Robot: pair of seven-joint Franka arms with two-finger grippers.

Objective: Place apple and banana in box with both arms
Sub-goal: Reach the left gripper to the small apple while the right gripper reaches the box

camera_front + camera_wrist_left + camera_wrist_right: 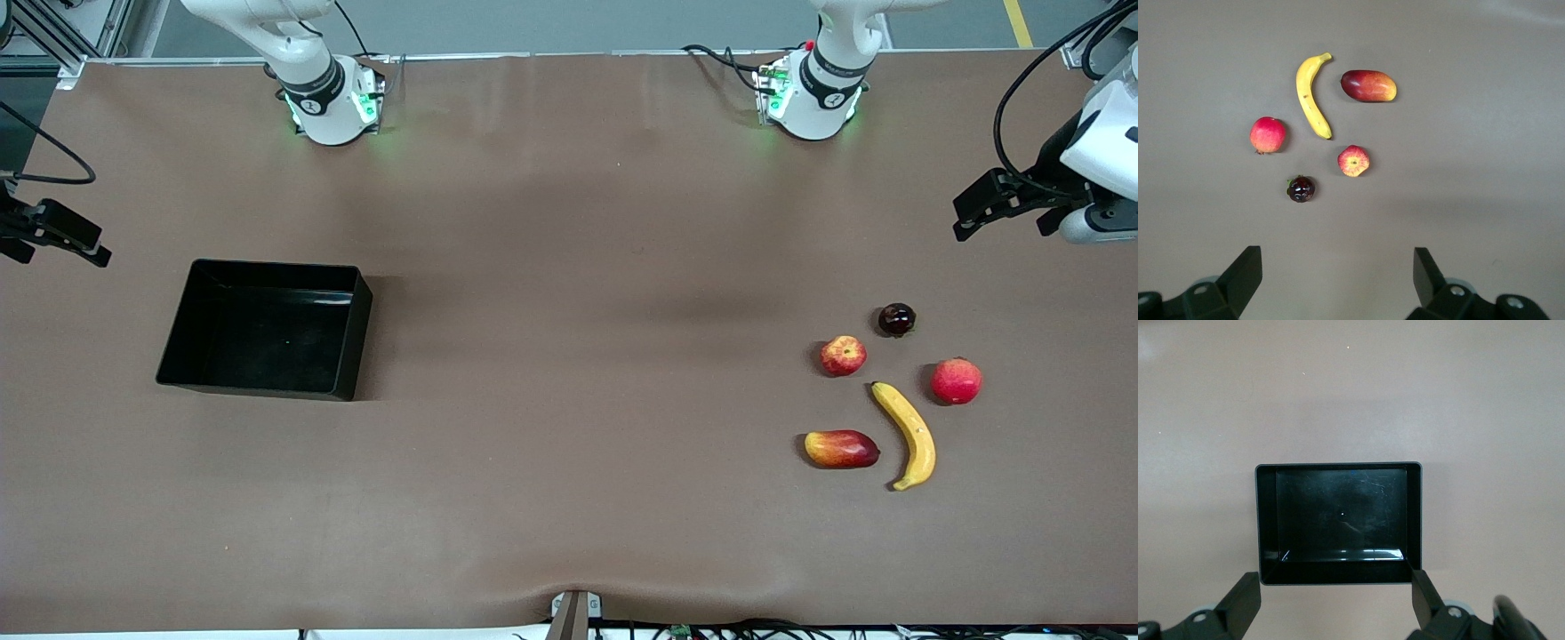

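The small streaked red apple (843, 356) (1353, 161) lies on the brown table toward the left arm's end. The long yellow banana (907, 434) (1311, 97) lies beside it, nearer the front camera. The black box (276, 265) (1338, 465) stands empty toward the right arm's end. My left gripper (965, 218) (1338, 263) hangs open over bare table at the left arm's end, apart from the fruit. My right gripper (89, 242) (1336, 587) hangs open over the table at the right arm's end, well above the box's rim, holding nothing.
Around the apple and banana lie a larger pinkish-red round fruit (957, 380) (1267, 135), an oblong red-and-yellow fruit (841, 449) (1369, 86) and a small dark plum-like fruit (896, 319) (1301, 189). A wide stretch of brown tabletop (578, 356) separates fruit and box.
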